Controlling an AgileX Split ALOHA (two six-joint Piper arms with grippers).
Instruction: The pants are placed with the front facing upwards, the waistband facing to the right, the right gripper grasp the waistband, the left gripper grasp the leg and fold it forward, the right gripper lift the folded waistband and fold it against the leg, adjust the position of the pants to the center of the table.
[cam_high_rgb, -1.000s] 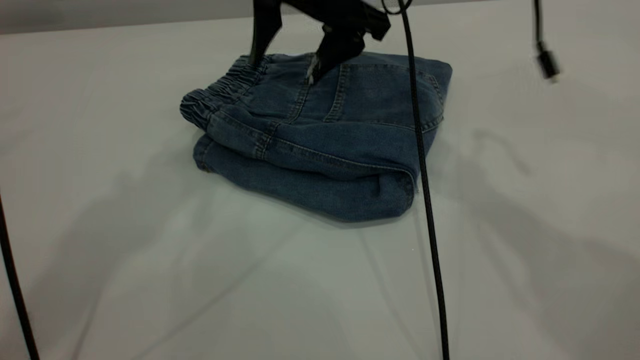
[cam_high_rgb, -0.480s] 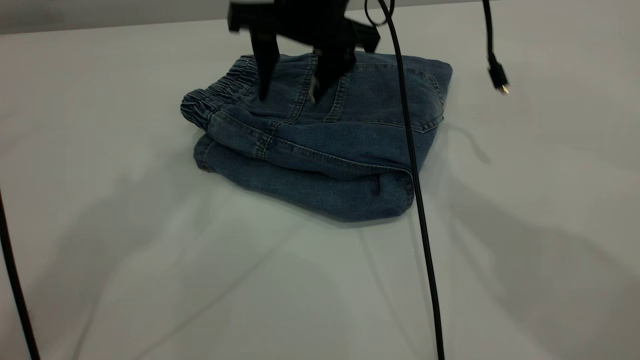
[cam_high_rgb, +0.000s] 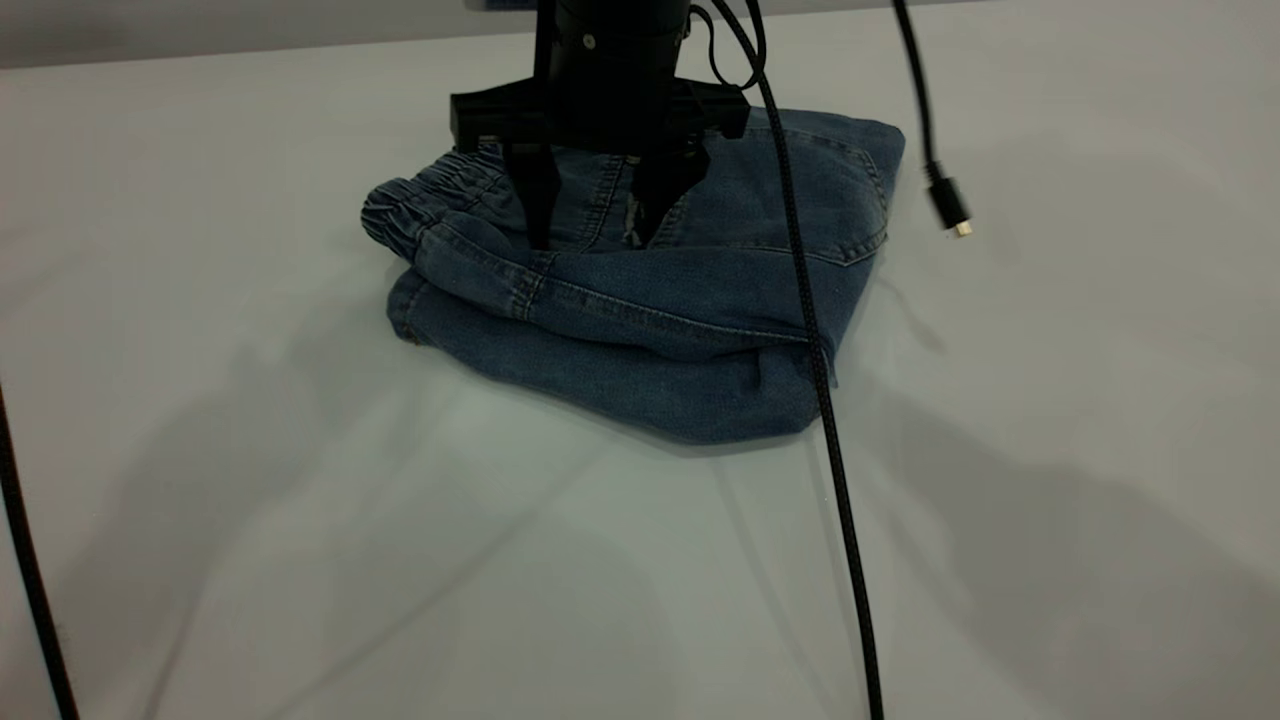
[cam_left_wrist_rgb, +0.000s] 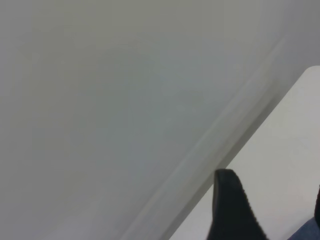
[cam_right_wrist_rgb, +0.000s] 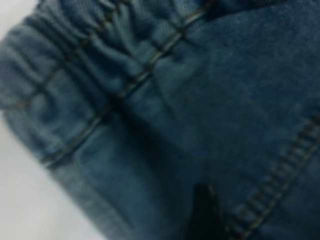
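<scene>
The pants lie folded into a thick blue denim bundle on the white table, elastic waistband at the bundle's left end. My right gripper stands open over the top layer beside the waistband, both fingertips down at the denim. In the right wrist view the denim nearly fills the picture close up and one dark finger rests against the cloth. The left gripper is open and out of the exterior view; its view shows table, a pale surface beyond the table's edge and a sliver of denim.
A black braided cable hangs across the pants' right end and down over the table's front. A loose plug dangles to the right of the pants. Another cable runs along the left edge.
The right gripper has come down over the pants, turning to face the camera squarely. The dangling plug has swung left and lower. The pants have not moved.
</scene>
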